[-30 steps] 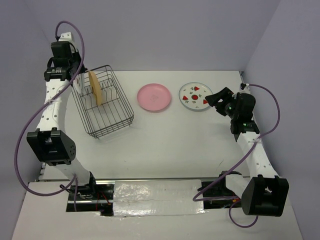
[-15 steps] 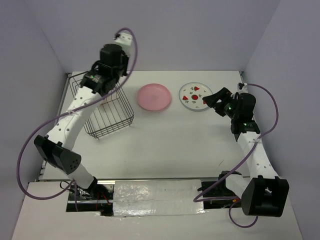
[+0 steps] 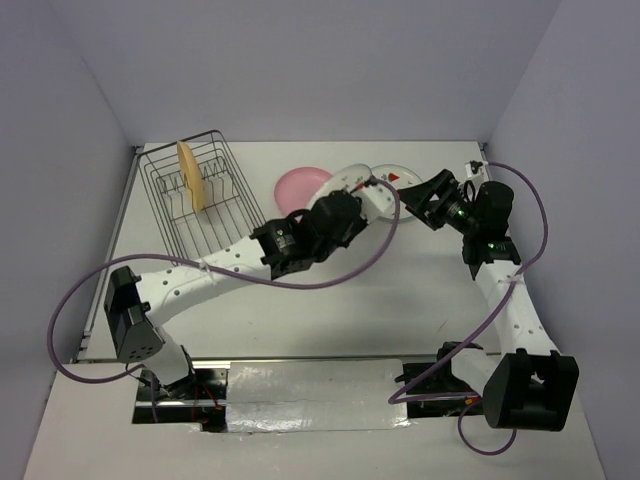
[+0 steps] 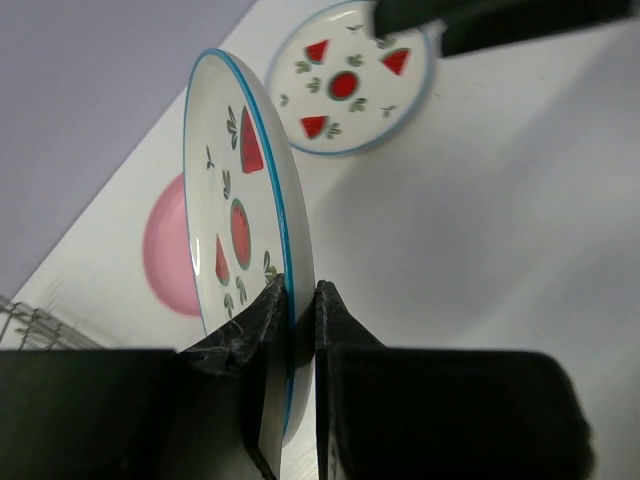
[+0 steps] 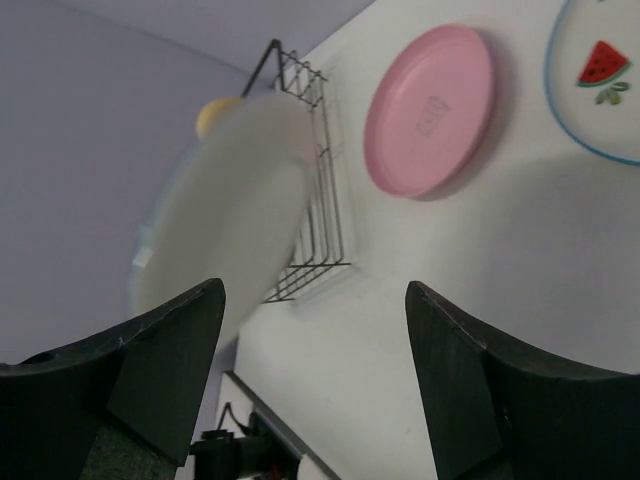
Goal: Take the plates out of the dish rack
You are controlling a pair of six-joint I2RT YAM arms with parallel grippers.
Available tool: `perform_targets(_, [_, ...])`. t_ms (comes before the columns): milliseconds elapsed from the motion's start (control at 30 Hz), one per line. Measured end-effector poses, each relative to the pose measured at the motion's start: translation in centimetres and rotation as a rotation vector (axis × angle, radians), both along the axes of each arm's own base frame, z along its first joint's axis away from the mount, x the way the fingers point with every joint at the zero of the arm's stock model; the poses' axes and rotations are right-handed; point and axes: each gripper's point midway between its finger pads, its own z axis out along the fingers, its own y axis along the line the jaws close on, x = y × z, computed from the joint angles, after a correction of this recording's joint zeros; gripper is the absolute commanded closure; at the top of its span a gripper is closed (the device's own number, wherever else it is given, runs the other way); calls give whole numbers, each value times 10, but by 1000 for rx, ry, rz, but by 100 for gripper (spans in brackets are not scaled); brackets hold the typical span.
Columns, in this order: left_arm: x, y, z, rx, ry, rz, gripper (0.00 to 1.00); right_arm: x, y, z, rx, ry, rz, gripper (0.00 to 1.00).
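Note:
My left gripper (image 3: 347, 203) (image 4: 300, 290) is shut on the lower rim of a white plate with red fruit marks (image 3: 352, 184) (image 4: 242, 215), held on edge above the table's middle. Its blurred back shows in the right wrist view as a white plate (image 5: 222, 215). A second fruit-marked plate (image 3: 397, 178) (image 4: 350, 80) (image 5: 600, 85) lies flat just beyond it. The pink plate (image 3: 297, 187) (image 4: 165, 250) (image 5: 430, 110) lies flat, partly behind the arm. A yellow-orange plate (image 3: 189, 176) (image 5: 213, 115) stands in the dish rack (image 3: 205, 215) (image 5: 315, 210). My right gripper (image 3: 428, 196) (image 5: 313, 290) is open, empty, beside the flat fruit plate.
The left arm (image 3: 230, 265) stretches high across the table from the rack's near side to the middle. The right gripper's dark fingers (image 4: 480, 15) show at the top of the left wrist view. Purple walls close in the table at the back and sides.
My left arm has swung from the dish rack to the table's middle, now carrying a fruit-marked white plate. The right gripper has opened a little wider and hardly moved.

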Motion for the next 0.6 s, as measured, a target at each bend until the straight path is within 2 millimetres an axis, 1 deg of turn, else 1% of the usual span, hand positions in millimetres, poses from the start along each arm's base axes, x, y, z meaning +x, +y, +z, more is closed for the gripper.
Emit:
perform_targets(67, [-15,-13,-15,11,9,-45,100,-3,5,10,37,-26,26,20])
perform_targets(133, [-29,-22,-33,34,17,-81,100,-7,9,16,70,-41,48,20])
perform_targets(200, [-40,-27,-48,67,16,-110,100,-10,12,19,92,-47,64,20])
perform_targets(300, [-50,-31,-63,94,7,-139,100,-12,14,22,107,-43,77,21])
perform_targets(367, [-54,-34,-66,100,-8,-151,100,-13,16,21,114,-34,87,21])
perform_targets(433, [-57,-38,-65,103,-26,-164,100,-13,18,19,122,-22,97,21])
perform_targets(600, [-61,-48,-46,56,-88,-173,100,-11,23,8,134,22,121,22])
